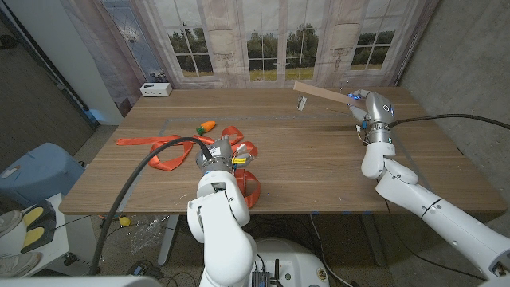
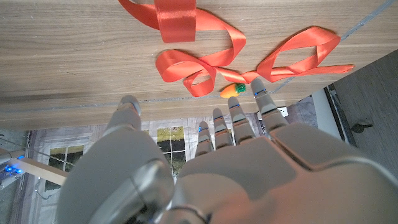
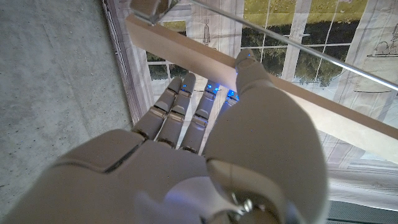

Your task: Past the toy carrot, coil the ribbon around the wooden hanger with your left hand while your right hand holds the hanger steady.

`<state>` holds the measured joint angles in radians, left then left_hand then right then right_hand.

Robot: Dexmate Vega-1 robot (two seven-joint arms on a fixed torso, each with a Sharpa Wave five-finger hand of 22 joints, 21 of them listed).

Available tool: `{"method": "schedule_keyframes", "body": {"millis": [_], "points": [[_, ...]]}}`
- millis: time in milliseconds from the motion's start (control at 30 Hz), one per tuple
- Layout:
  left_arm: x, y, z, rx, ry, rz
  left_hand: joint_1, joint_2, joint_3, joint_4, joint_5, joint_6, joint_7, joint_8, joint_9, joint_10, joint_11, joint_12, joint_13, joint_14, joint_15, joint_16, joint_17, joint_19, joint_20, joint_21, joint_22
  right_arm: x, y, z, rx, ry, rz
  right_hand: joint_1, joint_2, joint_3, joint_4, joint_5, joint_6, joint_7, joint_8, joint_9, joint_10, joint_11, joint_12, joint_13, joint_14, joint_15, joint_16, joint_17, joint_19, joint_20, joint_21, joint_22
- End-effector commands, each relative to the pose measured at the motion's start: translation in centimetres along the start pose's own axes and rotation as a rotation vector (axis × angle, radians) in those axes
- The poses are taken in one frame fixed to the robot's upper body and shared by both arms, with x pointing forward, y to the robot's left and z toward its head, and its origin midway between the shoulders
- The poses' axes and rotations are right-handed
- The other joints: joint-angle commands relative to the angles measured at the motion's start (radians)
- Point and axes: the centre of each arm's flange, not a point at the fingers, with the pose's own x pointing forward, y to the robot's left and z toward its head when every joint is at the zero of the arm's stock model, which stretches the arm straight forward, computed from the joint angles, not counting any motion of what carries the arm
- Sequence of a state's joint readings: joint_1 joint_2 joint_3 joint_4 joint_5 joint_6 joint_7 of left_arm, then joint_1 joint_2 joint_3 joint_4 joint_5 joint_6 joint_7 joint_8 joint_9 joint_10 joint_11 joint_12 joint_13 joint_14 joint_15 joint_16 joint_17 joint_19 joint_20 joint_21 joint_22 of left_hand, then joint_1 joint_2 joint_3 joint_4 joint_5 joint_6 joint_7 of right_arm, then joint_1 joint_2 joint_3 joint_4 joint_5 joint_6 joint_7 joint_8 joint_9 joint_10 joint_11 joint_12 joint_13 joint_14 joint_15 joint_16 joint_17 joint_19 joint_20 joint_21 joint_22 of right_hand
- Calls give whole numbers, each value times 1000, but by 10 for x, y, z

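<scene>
A: Where is the wooden hanger (image 1: 323, 93) found?

B: It is seen toward the far right corner of the tabletop (image 1: 319, 167), lifted at a slant. It is gripped at its right end by the right hand (image 1: 365, 104); in the right wrist view the bar (image 3: 261, 81) is seen clasped between the thumb and the other fingers (image 3: 186, 106), with a metal rod running above it.

A: And the ribbon (image 1: 171, 151)?

B: It is laid in orange loops across the left half of the tabletop, reaching the near edge beside the left arm. The toy carrot (image 1: 207, 126) is set just beyond the loops, touching or nearly touching them.

A: How is the left hand (image 1: 227, 155) held?

B: It is held over the ribbon. In the left wrist view its fingers (image 2: 239, 121) are spread and extended toward the ribbon (image 2: 205, 68) and carrot (image 2: 231, 91), and nothing is gripped.

A: What else is noted?

B: A small white box (image 1: 156, 89) is placed at the far left corner.
</scene>
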<state>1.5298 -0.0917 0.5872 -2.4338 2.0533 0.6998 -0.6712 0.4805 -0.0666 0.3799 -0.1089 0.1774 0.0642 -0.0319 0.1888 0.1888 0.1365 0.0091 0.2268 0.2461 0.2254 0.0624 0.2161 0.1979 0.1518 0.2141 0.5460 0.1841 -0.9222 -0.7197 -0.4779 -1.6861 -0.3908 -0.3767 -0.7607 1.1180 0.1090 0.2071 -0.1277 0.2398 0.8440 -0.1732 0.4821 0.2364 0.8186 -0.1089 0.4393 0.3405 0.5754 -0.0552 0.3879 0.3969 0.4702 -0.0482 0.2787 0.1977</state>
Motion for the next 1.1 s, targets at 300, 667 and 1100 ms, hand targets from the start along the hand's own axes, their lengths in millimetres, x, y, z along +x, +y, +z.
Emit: {"method": "schedule_keyframes", "body": {"millis": [300, 667, 1100], "points": [[-4, -27, 11, -138, 262, -32, 2, -8, -8, -11, 7, 46, 55, 18, 1, 43, 41, 20, -4, 58, 4, 11, -6, 76, 2, 14, 4, 5, -1, -4, 19, -24, -4, 25, 34, -6, 4, 3, 183, 144, 6, 32, 9, 1, 2, 5, 12, -171, -4, 5, 7, -35, 11, 7], [32, 0, -5, -255, -98, 275, 33, 31, 10, -20, 11, 132, 39, 33, 2, 106, 4, 38, -6, 100, -53, 15, -5, 61, 2, -20, 1, 12, 8, 18, 76, -73, 16, 26, 35, -9, 5, 3, 184, 143, 6, 32, 9, 0, 1, 6, 12, -170, -8, 5, 7, -36, 13, 7], [118, 40, -44, -503, -417, 267, 83, 88, 45, -38, 1, 154, 39, 16, 2, 114, 15, 25, -11, 91, -32, -9, -11, 87, 2, -40, 2, 5, 11, 71, 22, -82, 20, 29, 36, -13, 5, 3, 184, 141, 6, 32, 8, -1, -2, 7, 13, -171, -12, 6, 9, -38, 17, 7]]}}
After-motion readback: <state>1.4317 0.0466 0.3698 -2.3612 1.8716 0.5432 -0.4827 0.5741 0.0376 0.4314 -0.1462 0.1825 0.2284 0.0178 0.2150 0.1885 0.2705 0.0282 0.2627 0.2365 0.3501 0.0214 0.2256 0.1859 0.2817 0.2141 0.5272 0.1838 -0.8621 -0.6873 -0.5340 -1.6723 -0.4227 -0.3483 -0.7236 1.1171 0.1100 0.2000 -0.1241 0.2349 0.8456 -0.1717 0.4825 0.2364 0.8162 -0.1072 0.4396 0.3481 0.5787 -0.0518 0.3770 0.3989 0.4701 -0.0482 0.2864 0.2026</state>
